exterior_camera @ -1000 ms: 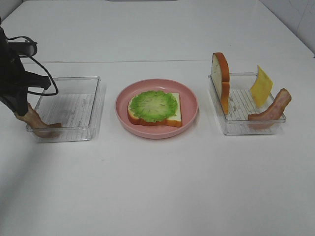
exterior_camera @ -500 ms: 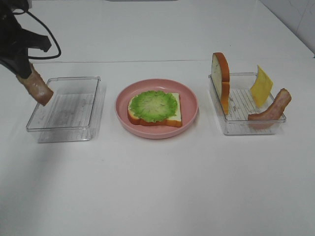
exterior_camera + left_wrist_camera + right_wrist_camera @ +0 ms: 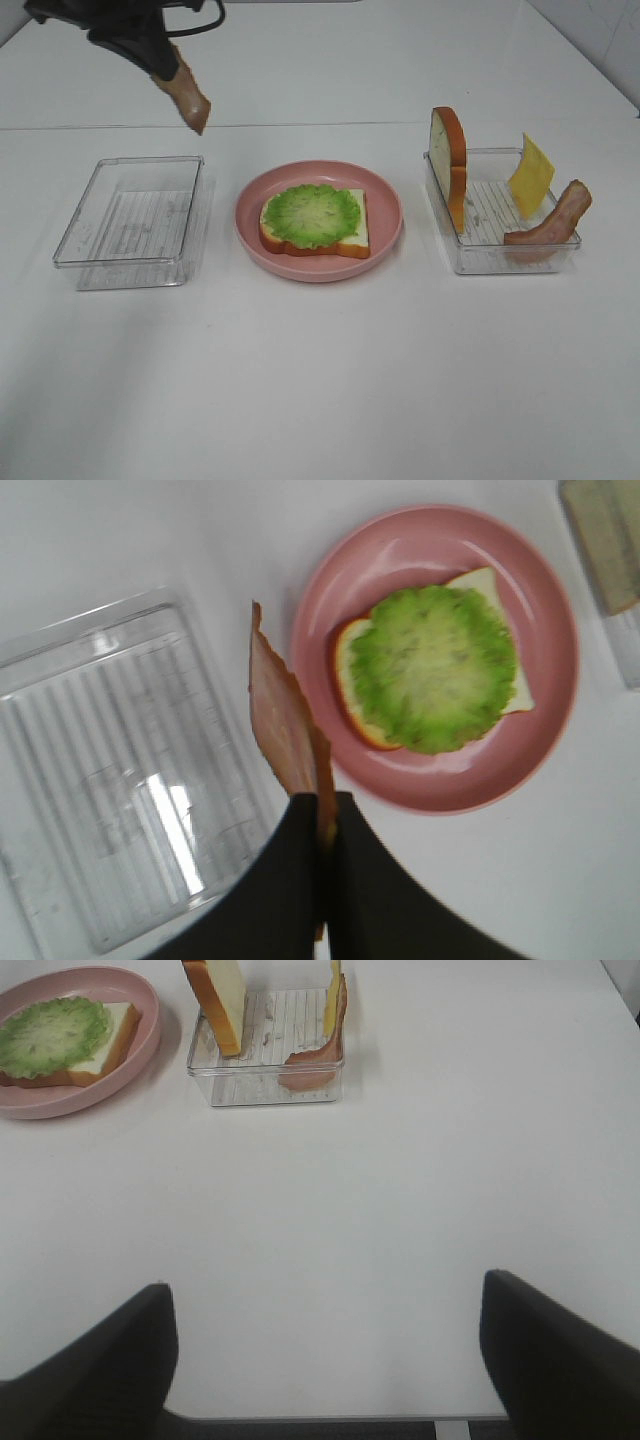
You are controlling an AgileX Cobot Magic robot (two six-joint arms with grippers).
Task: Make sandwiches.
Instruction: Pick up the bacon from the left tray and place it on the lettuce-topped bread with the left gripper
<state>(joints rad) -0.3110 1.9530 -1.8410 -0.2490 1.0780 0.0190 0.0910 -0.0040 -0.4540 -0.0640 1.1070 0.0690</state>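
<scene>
Table point(image 3: 320, 400): pink plate point(image 3: 386, 212), left tray point(image 3: 130, 215), right tray point(image 3: 495, 262).

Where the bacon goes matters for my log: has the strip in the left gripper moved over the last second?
Yes. The bacon strip has lifted out of the left tray and moved rightward beyond its far edge, toward the pink plate.

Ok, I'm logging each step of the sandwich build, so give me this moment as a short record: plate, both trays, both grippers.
plate: pink plate holds a flat bread slice topped with lettuce
left tray: no food seen inside
right tray: upright bread slice, cheese square, leaning bacon strip
left gripper: shut on held bacon strip, raised high off the table
right gripper: open, holding nothing, over bare table
</scene>
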